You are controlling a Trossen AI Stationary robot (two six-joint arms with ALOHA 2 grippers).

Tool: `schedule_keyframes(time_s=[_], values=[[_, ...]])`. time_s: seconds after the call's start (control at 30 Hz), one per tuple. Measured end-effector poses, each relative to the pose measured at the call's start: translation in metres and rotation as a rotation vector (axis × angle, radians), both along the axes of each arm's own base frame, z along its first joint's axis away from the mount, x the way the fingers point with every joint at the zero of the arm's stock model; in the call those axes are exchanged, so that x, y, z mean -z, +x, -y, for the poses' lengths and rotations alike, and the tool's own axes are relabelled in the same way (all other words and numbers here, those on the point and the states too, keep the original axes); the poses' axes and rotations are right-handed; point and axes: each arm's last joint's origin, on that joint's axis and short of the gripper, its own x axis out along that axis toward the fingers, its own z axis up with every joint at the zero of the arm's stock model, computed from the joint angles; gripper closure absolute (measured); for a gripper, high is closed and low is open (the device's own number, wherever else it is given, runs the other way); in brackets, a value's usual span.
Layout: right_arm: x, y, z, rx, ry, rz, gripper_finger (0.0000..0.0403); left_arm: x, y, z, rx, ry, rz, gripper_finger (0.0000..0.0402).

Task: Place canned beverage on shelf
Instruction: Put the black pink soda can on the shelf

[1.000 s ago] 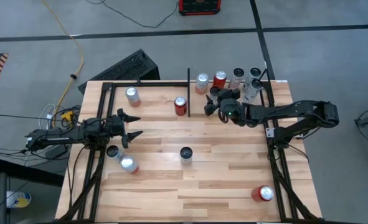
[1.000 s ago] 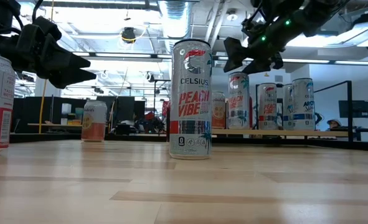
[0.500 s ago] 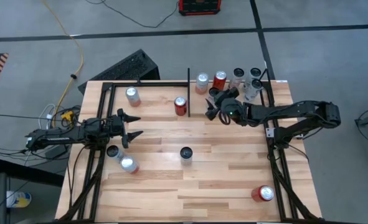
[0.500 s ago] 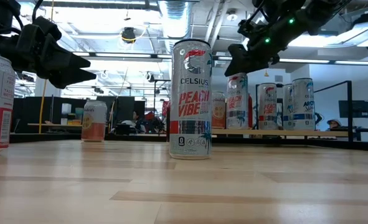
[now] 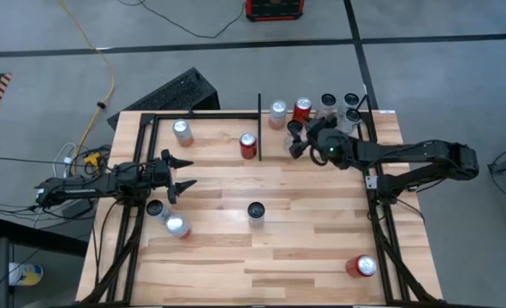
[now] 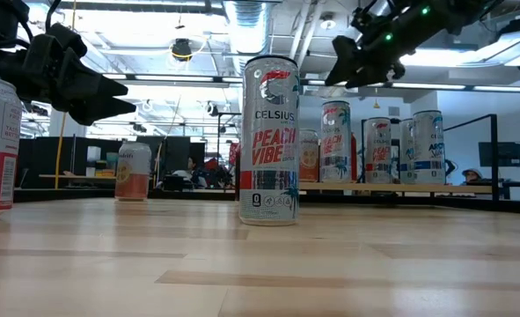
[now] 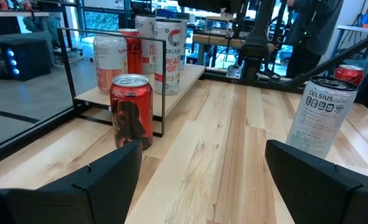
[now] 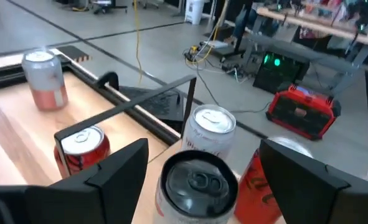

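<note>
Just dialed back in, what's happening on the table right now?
The right gripper hangs open and empty above a can it appears to have just placed on the shelf, beside several other cans at the table's far right corner. The left gripper waits open over the left side. Cans not yet shelved include a Celsius Peach Vibe can mid-table and a red can at the near right.

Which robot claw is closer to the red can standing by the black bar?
The right claw. It hangs open a little to the side of the red can, just across the black bar. The left claw waits open farther off, near the table's left edge.
</note>
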Motion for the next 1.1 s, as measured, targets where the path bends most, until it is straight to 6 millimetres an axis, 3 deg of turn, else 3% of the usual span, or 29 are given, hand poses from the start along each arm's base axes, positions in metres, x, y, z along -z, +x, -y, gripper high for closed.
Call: schedule_keyframes(time_s=[0.33, 0.77, 1.1], values=[[0.023, 0.016, -0.006, 0.061, 0.018, -0.055, 0.0073, 0.0, 0.0, 0.0, 0.0, 0.0, 0.0, 0.0074], [0.025, 0.014, -0.007, 0.058, -0.018, -0.015, 0.0073, 0.0, 0.0, 0.0, 0.0, 0.0, 0.0, 0.0074], [0.061, -0.03, -0.021, -0.004, -0.198, 0.307, 0.0073, 0.0, 0.0, 0.0, 0.0, 0.0, 0.001, 0.0074]])
